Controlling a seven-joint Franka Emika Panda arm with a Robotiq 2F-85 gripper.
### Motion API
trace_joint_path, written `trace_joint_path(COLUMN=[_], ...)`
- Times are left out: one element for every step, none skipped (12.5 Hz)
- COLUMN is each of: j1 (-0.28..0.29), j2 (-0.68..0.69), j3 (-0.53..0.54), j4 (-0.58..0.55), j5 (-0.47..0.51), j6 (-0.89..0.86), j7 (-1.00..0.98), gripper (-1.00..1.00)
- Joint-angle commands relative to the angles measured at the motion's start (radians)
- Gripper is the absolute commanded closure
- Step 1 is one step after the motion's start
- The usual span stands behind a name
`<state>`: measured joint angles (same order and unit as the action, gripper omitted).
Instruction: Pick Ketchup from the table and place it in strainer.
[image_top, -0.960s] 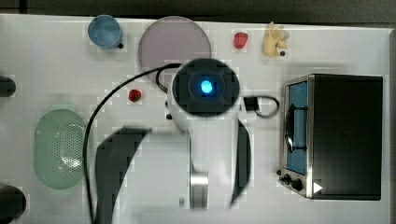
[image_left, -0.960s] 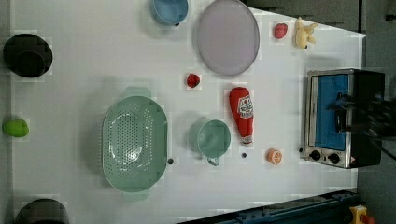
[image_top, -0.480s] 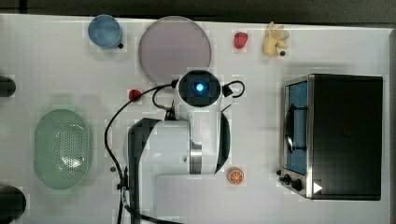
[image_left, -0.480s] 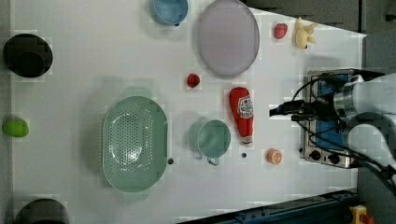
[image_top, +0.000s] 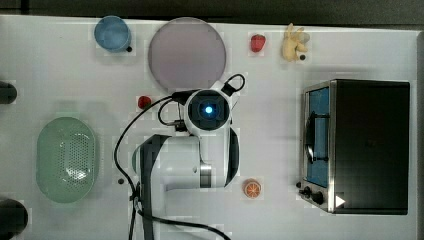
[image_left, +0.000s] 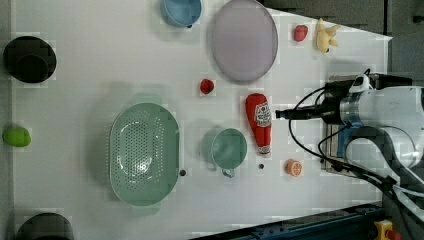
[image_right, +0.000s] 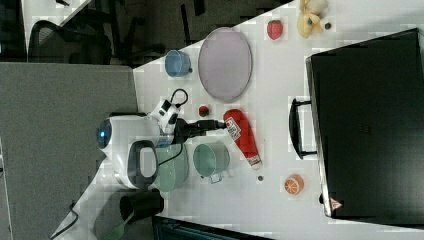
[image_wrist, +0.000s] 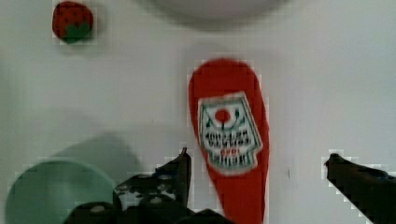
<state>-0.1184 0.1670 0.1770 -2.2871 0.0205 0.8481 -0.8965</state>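
While the Ketchup (image_left: 259, 121) lies flat on the white table (image_left: 100, 65), the gripper (image_wrist: 257, 177) hovers above it.
Its 2 fingers (image_wrist: 183, 168) are spread apart, straddling the bottle without touching; the strainer (image_left: 144, 153) sits well apart, beyond a green cup (image_left: 228, 148).

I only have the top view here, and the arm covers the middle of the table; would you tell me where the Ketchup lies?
Observer: The Ketchup lies flat on the table, between the round green cup and the toaster oven, as the left view shows.
Operator: Thank you. Is the gripper over it?
Observer: Yes. In the wrist view the gripper is open, one finger on each side of the bottle, not touching it.
Operator: And is the strainer free?
Observer: In the left view the strainer holds nothing, and sits on the far side of the cup from the bottle.
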Motion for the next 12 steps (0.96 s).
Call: trace_joint_path(j1=[-0.002, -0.002, -0.002, -0.002, -0.002, -0.002, -0.001, -0.001, 0.000, 0.000, 0.000, 0.001], j2=[0.089, 0.117, 0.143, 0.169, 0.194, 0.217, 0.235, 0.245, 0.245, 0.242, 0.232, 0.215], j3=[-0.001, -0.002, -0.004, -0.005, -0.005, -0.006, -0.006, -0.005, -0.005, -0.004, -0.002, -0.001], j4=[-0.055, -0.064, -0.071, -0.075, -0.077, -0.078, -0.078, -0.079, -0.075, -0.077, -0.071, -0.070], j5=[0.008, 0.008, 0.008, 0.007, 0.007, 0.007, 0.007, 0.007, 0.007, 0.007, 0.007, 0.007], j6=[0.104, 0.135, 0.163, 0.196, 0.231, 0.257, 0.277, 0.292, 0.296, 0.295, 0.293, 0.291], j7=[-0.062, -0.062, -0.061, -0.061, -0.061, -0.061, -0.061, -0.061, -0.061, -0.061, -0.061, -0.061], gripper=[-1.00, -1.00, -1.00, -1.00, -1.00, -1.00, -0.93, -0.69, -0.43, -0.25, -0.25, -0.25])
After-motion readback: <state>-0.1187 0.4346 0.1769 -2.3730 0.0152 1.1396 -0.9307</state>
